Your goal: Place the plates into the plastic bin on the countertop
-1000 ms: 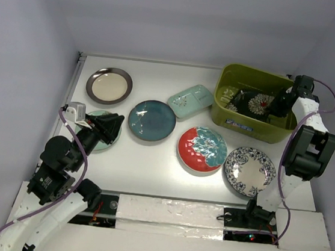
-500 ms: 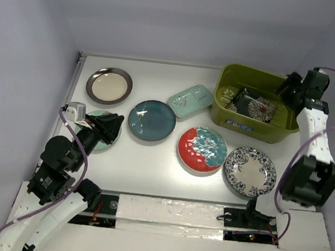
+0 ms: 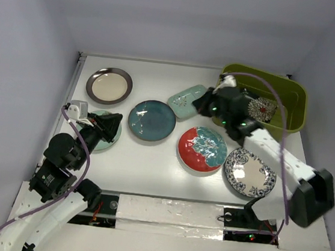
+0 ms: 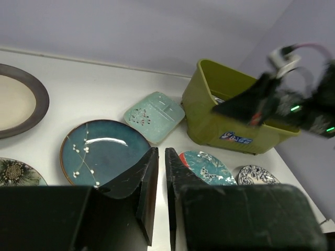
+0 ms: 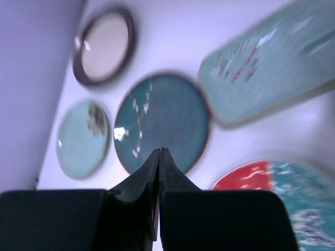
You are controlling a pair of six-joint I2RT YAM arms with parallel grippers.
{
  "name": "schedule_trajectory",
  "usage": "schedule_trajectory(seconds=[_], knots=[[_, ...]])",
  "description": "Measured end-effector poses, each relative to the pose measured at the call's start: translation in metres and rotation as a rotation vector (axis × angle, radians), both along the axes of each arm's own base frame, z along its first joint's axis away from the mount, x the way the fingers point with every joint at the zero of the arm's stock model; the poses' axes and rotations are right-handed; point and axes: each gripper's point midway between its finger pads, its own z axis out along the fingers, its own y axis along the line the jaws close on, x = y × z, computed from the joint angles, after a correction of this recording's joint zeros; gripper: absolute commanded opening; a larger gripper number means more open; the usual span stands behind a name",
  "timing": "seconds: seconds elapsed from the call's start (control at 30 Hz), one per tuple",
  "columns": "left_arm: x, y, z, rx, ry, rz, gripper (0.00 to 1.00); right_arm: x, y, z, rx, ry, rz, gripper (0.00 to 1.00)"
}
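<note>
The olive plastic bin [image 3: 292, 118] stands at the back right with the black square floral plate [image 3: 260, 107] inside. On the countertop [image 3: 151, 166] lie the cream metal-rimmed plate [image 3: 109, 85], the dark teal plate [image 3: 151, 120], the mint rectangular plate [image 3: 185, 98], the red-and-teal plate [image 3: 201, 149] and the blue-floral plate [image 3: 249, 171]. My right gripper [image 3: 200, 104] hangs shut and empty over the rectangular plate's right end. My left gripper [image 3: 117, 121] is shut on nothing, covering part of the mint round plate [image 3: 95, 138]. The left wrist view shows its jaws [image 4: 161, 151] a sliver apart.
A metal rail [image 3: 75, 85] runs along the countertop's left edge. The right arm [image 3: 273, 153] stretches across the blue-floral plate and hides the bin's front left corner. White foam pads [image 3: 170, 210] line the near edge. Walls close in on three sides.
My right arm left the bin and swung left, over to the mint rectangular plate, jaws shutting. The black square plate stays in the bin. My left arm barely shifted.
</note>
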Motion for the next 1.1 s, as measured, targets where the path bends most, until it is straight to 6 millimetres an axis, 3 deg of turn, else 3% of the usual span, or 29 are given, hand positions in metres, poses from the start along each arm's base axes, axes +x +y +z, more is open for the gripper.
schedule_trajectory(seconds=[0.1, 0.17, 0.2, 0.23, 0.3, 0.4, 0.57, 0.67, 0.9, 1.1], knots=[[0.001, 0.001, -0.001, 0.001, 0.004, 0.008, 0.07, -0.008, 0.053, -0.064, -0.045, 0.128, 0.064, 0.15], [0.002, 0.002, -0.002, 0.003, 0.007, 0.014, 0.08, -0.013, 0.077, -0.106, -0.079, 0.206, 0.084, 0.28], [0.002, 0.002, -0.002, 0.004, 0.008, 0.016, 0.08, -0.014, 0.083, -0.123, -0.092, 0.237, 0.083, 0.33], [0.002, 0.002, -0.003, 0.005, 0.010, 0.019, 0.09, -0.015, 0.086, -0.140, -0.108, 0.267, 0.073, 0.46], [0.003, 0.003, -0.003, 0.006, 0.013, 0.021, 0.11, -0.011, 0.085, -0.165, -0.134, 0.311, 0.028, 0.49], [0.004, 0.002, -0.004, 0.007, 0.015, 0.022, 0.12, 0.001, 0.083, -0.176, -0.148, 0.319, -0.033, 0.53], [0.004, 0.002, -0.005, 0.010, 0.019, 0.022, 0.14, 0.024, 0.088, -0.168, -0.123, 0.295, -0.098, 0.53], [0.005, 0.002, -0.005, 0.010, 0.019, 0.022, 0.14, 0.025, 0.089, -0.178, -0.126, 0.313, -0.112, 0.53], [0.005, 0.002, -0.005, 0.010, 0.019, 0.023, 0.14, 0.020, 0.085, -0.225, -0.180, 0.402, -0.137, 0.52], [0.005, 0.002, -0.005, 0.010, 0.019, 0.023, 0.15, 0.019, 0.095, -0.230, -0.140, 0.419, -0.110, 0.45]])
